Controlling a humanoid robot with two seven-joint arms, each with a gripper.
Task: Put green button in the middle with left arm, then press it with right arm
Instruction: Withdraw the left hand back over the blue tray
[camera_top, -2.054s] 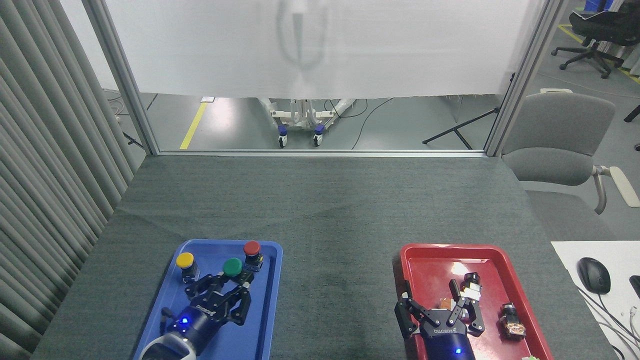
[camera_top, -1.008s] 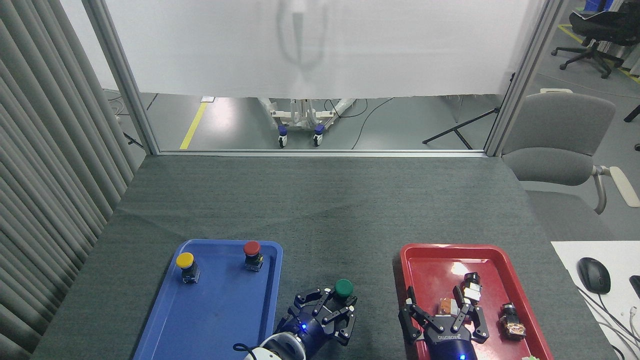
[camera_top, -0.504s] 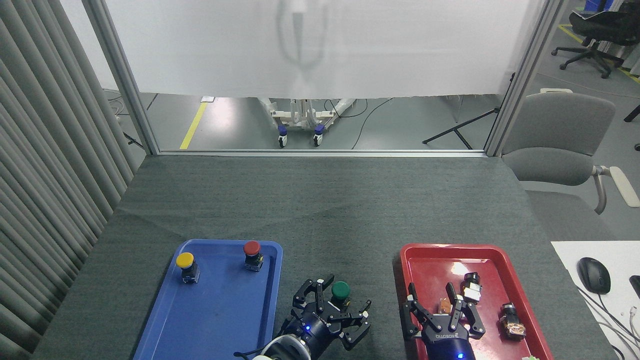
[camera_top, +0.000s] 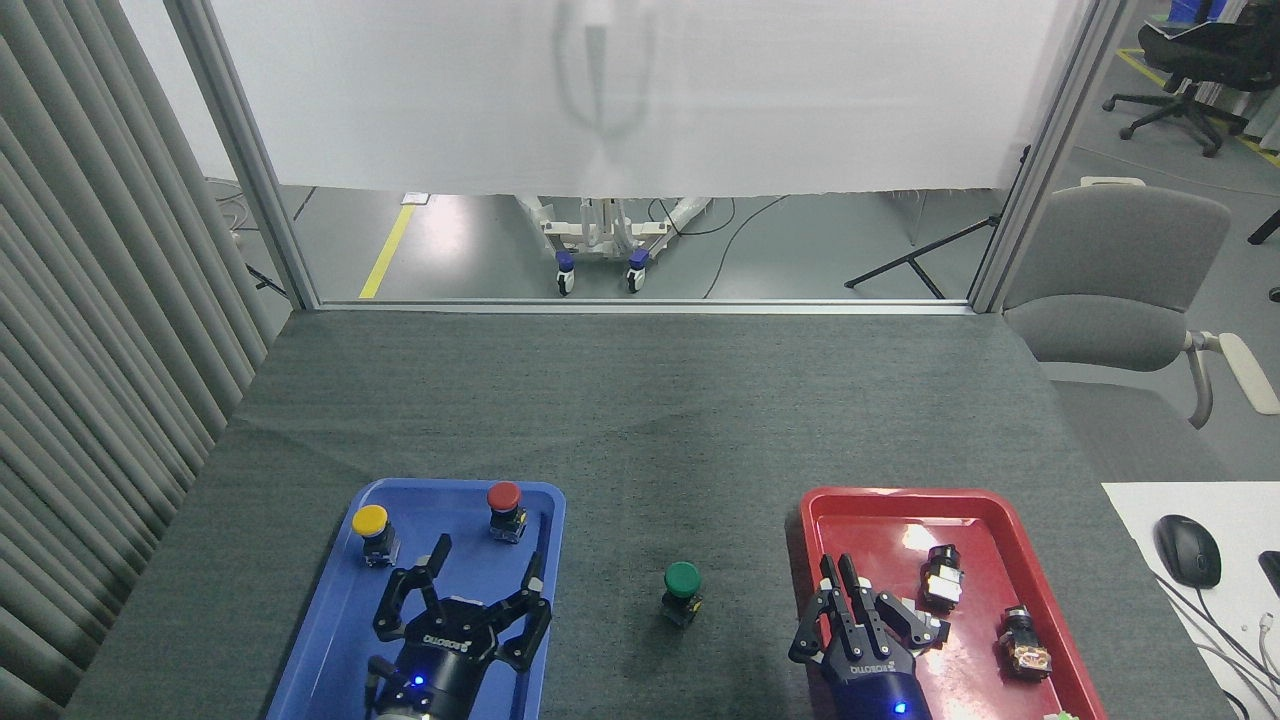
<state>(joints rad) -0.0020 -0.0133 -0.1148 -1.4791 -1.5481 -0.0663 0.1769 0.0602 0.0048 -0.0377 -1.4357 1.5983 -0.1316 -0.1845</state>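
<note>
Between grippers: green button (camera_top: 682, 588), released, upright.

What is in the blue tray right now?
The blue tray holds the yellow button and the red button, both upright near its far end. The open left gripper hangs over the near half, hiding the floor beneath.

Released the round green-capped push-button (camera_top: 682, 591) on grey felt; my left gripper (camera_top: 487, 575) moved back over the blue tray (camera_top: 330, 640), fingers spread; right gripper (camera_top: 843, 577) closed up.
</note>
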